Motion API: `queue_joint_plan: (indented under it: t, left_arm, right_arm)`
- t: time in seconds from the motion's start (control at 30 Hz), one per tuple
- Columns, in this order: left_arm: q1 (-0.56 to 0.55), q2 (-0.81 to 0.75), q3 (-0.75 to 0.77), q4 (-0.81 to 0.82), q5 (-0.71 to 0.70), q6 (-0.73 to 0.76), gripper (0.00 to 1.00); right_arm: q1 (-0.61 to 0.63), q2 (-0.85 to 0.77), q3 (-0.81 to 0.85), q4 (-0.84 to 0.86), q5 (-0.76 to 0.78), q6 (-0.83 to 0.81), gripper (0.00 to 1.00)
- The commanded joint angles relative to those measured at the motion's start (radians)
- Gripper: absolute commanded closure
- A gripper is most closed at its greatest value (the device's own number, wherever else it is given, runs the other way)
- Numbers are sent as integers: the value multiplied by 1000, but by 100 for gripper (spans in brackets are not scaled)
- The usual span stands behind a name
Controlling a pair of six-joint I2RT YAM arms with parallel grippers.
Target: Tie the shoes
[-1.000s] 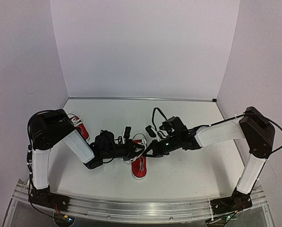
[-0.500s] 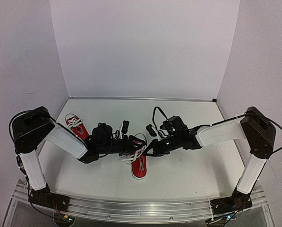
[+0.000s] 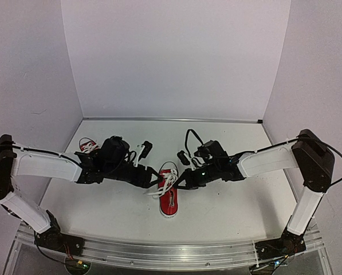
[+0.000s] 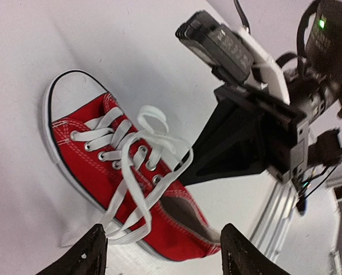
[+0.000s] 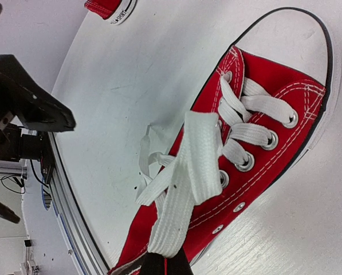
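One red shoe point(image 3: 169, 197) lies mid-table, toe toward the back, its white laces point(image 3: 166, 183) loose across the tongue. My right gripper point(image 3: 181, 182) is shut on a doubled lace strand point(image 5: 185, 189), pinched at the tips point(image 5: 165, 264) over the shoe's point(image 5: 262, 137) heel side. Left of the shoe point(image 4: 113, 166), my left gripper point(image 3: 149, 167) stands open. Its fingers point(image 4: 86, 258) frame the heel opening and hold nothing. A lace loop point(image 4: 152, 119) stands up above the eyelets. The second shoe point(image 3: 88, 146) sits far left, partly hidden behind my left arm.
White walls close in the table on three sides. An aluminium rail point(image 3: 171, 252) runs along the near edge with both arm bases. The right arm's black wrist point(image 4: 256, 132) hangs close above the shoe in the left wrist view.
My left gripper has opened and drawn back to the left, away from the laces, its arm stretching out low. The right gripper stays shut on the lace in the same place.
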Motion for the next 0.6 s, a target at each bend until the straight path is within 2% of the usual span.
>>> queue_joint_plan:
  t: [0.0,0.2,0.37,0.57]
  left_arm:
    - [11,-16,96,-387,-65,344,34]
    - [11,39,71,-368,-74,516,42]
    - [11,91,61,-324,-35,674,45]
    - [12,192,133,-357,-33,800,50]
  right_arm:
    - [4,-37,6,1,5,-10,100]
    - [4,-34,9,-11,5,-8,100]
    - [3,-31,16,-22,7,-8,100]
    - [4,-26,26,-29,0,-6,100]
